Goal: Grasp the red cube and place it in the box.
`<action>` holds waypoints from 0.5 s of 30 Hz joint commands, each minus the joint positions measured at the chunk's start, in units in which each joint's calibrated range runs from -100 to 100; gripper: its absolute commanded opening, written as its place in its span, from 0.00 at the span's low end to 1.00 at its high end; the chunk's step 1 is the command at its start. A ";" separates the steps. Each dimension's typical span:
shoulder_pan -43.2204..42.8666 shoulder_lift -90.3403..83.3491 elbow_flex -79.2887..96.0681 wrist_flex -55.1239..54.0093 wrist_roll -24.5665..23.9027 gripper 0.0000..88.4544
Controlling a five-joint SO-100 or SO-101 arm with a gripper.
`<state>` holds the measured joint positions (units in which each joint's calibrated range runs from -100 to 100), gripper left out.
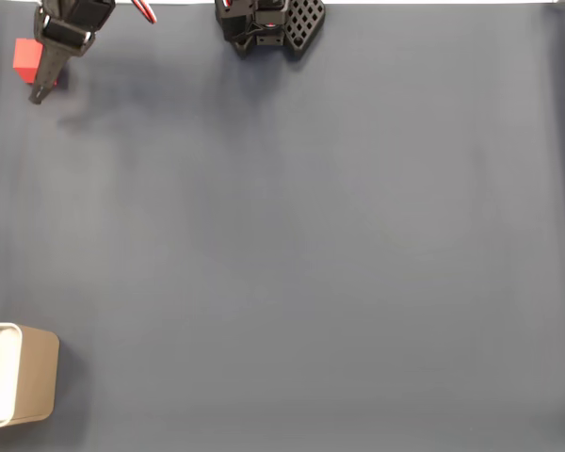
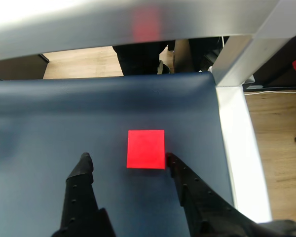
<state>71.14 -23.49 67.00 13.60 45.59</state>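
In the fixed view the red cube (image 1: 24, 56) sits on the dark blue mat in the far top-left corner, partly under my gripper (image 1: 43, 87), which reaches down over it. The wrist view shows the red cube (image 2: 146, 149) flat on the mat, just ahead of and between my two black fingertips. My gripper (image 2: 128, 162) is open, with one fingertip close to the cube's right lower corner and the other apart on the left. The box (image 1: 40, 377), tan with a white rim and inside, stands at the bottom-left edge of the fixed view, far from the cube.
The arm's black base (image 1: 268, 24) is mounted at the top middle of the mat. In the wrist view a metal frame rail (image 2: 232, 148) borders the mat just right of the cube, with wooden floor (image 2: 276, 148) beyond. Another rail (image 2: 138, 29) crosses overhead.
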 commanded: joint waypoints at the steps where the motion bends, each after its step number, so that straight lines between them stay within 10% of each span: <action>1: -0.33 0.01 -2.40 -1.14 -0.34 0.39; 15: -0.33 2.17 -4.13 -1.96 -0.68 0.40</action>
<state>71.22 -21.32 65.82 13.05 45.40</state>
